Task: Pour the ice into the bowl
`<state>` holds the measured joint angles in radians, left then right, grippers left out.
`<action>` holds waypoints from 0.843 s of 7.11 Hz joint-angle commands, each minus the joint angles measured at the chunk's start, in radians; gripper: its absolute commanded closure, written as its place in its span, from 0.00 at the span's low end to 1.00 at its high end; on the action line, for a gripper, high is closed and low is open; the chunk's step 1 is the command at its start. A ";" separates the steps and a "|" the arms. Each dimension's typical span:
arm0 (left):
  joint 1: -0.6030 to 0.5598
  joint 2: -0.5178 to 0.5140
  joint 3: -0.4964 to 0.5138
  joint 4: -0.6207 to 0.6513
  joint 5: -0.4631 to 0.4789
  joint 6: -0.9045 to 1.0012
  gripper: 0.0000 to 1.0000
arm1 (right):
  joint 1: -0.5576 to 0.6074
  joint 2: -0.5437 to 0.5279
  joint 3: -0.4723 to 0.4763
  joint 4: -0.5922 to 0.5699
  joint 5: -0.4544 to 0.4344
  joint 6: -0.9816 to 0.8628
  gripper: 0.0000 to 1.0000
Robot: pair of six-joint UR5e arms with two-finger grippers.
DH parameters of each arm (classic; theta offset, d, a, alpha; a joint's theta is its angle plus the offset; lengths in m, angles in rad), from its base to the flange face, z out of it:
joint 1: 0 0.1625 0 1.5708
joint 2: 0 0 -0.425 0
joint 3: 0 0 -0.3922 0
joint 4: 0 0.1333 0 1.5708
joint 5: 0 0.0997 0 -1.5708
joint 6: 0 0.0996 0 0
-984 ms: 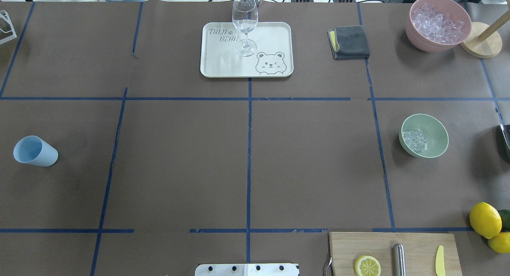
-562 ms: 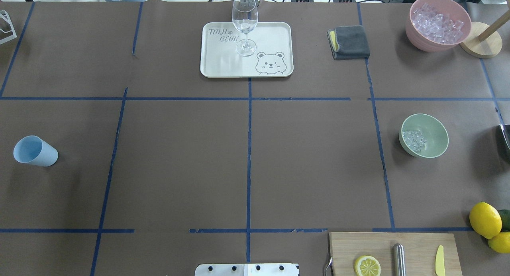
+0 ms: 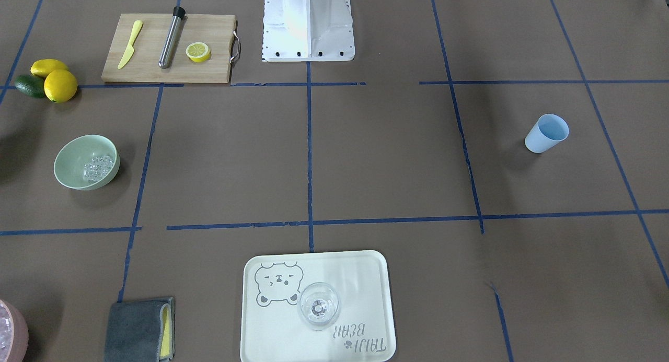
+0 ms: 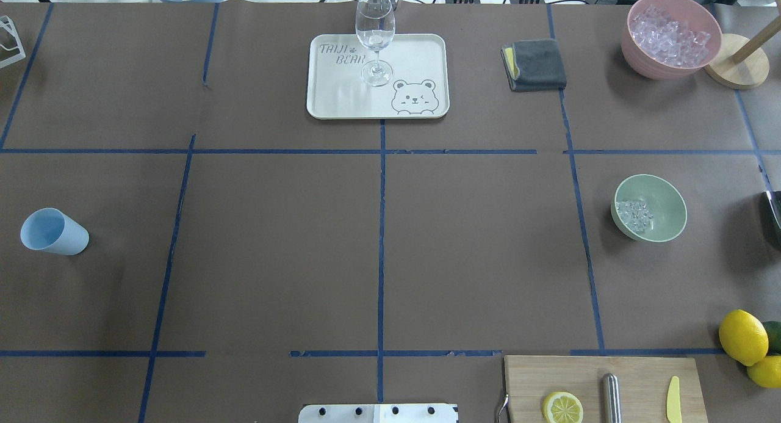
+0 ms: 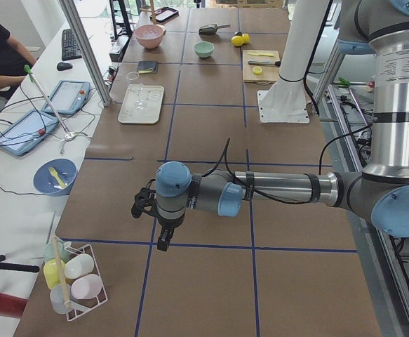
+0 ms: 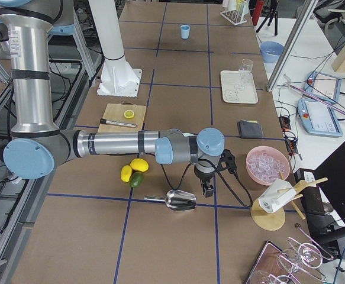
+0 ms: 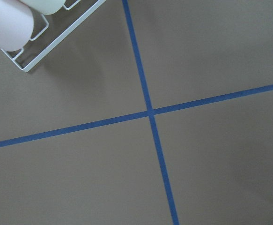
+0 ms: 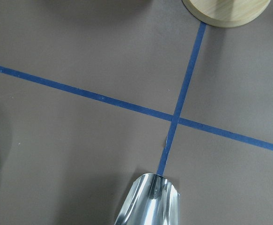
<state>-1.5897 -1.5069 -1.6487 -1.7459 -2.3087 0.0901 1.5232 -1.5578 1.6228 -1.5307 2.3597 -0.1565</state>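
Bowl point(image 4: 669, 204), ice point(image 4: 634, 216) inside, on the right arm's side; scoop point(image 6: 179, 201) flat just beside right gripper point(image 6: 208, 190). Cannot tell if apart or together.

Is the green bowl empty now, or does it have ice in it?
It has ice but is far from full: a small heap of clear cubes lies in the bowl, most of its inner wall bare.

The brown paper-covered table point(image 4: 274, 258), gridded with blue tape, carries a cream rectangular plastic tray point(image 4: 341, 102) at its far edge. A folded grey cloth point(image 4: 538, 66) lies right of the tray, and a pink round bowl point(image 4: 640, 63) stands in the far right corner. A pale mint-green round bowl point(image 4: 668, 210) sits on the right (well apart from the light blue plastic cup point(image 4: 53, 232) at the left). A wooden cutting board point(image 4: 640, 374) and yellow lemons point(image 4: 742, 336) lie near right.
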 commanded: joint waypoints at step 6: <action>0.002 -0.006 -0.008 0.043 -0.009 -0.004 0.00 | -0.023 0.005 -0.040 0.010 0.004 0.049 0.00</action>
<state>-1.5886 -1.5111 -1.6522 -1.7044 -2.3173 0.0864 1.5004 -1.5489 1.5840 -1.5207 2.3645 -0.1071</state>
